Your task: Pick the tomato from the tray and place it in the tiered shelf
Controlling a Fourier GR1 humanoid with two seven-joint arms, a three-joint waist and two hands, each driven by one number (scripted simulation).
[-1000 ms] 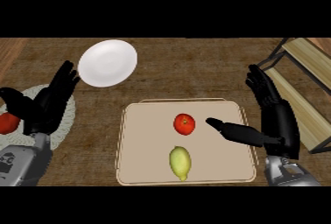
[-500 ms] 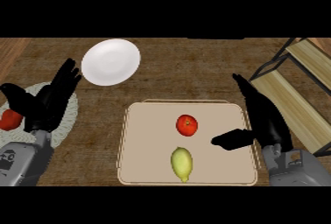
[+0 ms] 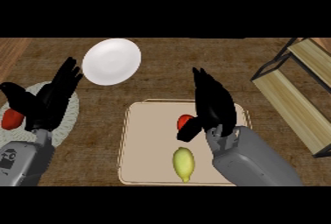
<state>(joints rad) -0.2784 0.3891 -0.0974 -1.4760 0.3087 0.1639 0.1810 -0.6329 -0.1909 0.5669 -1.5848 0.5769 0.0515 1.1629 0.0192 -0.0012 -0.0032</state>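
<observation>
Lemon (image 3: 184, 163): nearest on the tray (image 3: 139, 148), not wanted.
Right hand (image 3: 213, 107): poised over the tray for the pick, fingers (image 3: 205, 83) straight, grasping nothing.
Tomato (image 3: 185, 120): on the tray, half hidden, beneath the thumb.
Left hand (image 3: 45, 100): resting open, left edge.
Tiered shelf (image 3: 301, 83): far right, the destination.

A kitchen: wooden counter (image 3: 161, 87); white plate (image 3: 111, 61); tray (image 3: 145, 148) of produce.

Right hand (image 3: 212, 107) has moved left over tomato (image 3: 185, 120).
</observation>
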